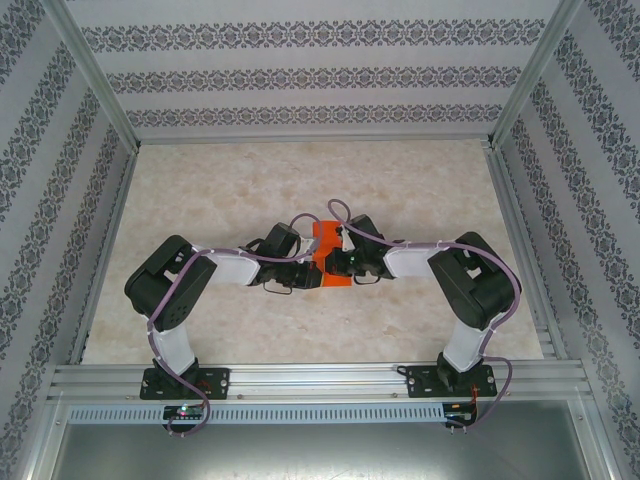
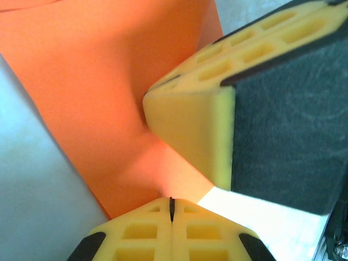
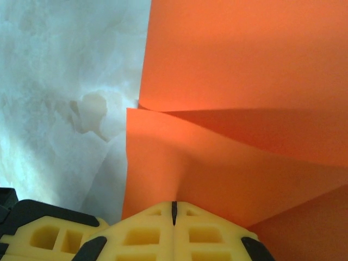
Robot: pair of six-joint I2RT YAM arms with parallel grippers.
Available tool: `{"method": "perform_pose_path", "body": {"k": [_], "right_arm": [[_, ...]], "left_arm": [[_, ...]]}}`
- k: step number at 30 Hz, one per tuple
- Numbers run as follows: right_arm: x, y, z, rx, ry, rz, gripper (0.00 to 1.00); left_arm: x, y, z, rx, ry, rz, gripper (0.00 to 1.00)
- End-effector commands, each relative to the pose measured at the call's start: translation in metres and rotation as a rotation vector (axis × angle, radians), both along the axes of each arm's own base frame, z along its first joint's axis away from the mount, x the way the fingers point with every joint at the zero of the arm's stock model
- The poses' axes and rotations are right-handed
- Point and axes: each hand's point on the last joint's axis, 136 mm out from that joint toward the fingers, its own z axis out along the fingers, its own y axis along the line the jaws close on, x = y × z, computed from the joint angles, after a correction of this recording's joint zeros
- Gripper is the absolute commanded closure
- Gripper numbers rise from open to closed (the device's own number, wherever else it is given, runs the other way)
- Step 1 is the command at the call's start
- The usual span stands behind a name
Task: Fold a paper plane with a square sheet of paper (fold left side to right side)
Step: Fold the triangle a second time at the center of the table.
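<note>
Overhead, even diffuse light keeps the pale counter (image 1: 250,190) crisp, with soft shadows under the arms (image 1: 230,265). Both wrist views are brighter and close-range. In the left one the orange sheet (image 2: 92,81) glows saturated (nearly clipped in places) and the yellow fingers (image 2: 155,213) blur at the bottom edge. In the right one soft shadow bands follow the creases.

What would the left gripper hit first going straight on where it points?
The orange sheet, right at its shut fingers; just beyond, likely the counter under it, though depth is unclear.
</note>
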Motion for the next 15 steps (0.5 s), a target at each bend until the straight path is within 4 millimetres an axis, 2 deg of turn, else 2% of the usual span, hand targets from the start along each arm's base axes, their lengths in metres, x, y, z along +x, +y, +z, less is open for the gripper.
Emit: {"method": "perform_pose_path", "body": {"k": [1,15], "right_arm": [[0.014,-0.025,-0.014,-0.084,-0.012,-0.045,1.00],[0.043,-0.061,-0.014,-0.066,-0.020,-0.117,1.00]], "left_arm": [[-0.021,0.016,-0.027,0.095,0.069,0.001,0.95],[-0.022,0.017,-0.029,0.095,0.073,0.005,0.95]]}}
